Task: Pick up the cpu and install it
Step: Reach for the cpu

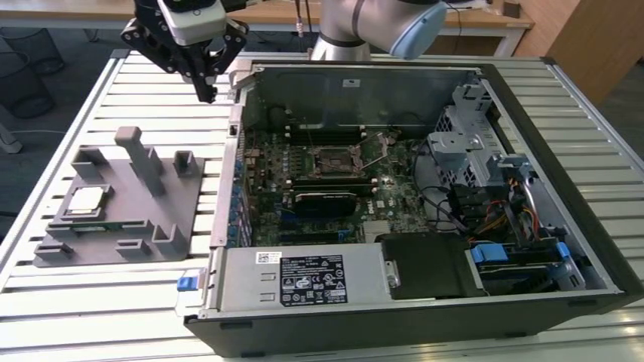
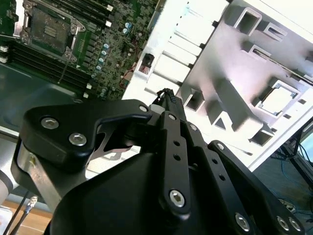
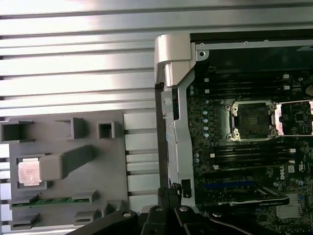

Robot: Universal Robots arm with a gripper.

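On the exterior view's left, the cpu (image 1: 84,200) lay flat in a pocket of the grey holder (image 1: 111,253) on the slatted desk (image 1: 121,302). A green memory stick (image 1: 98,227) sat just beside it. Further right, the tool (image 1: 207,92) hung above the desk near a corner of the open computer case (image 1: 403,328), its fingers pinched narrow together, gripping nothing, well apart from the cpu. Inside the case, the dark socket (image 1: 333,160) sat on the motherboard (image 1: 403,188).

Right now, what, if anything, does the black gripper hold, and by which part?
Nothing: the gripper is shut and empty, and the small silvery square cpu lies in its grey holder.
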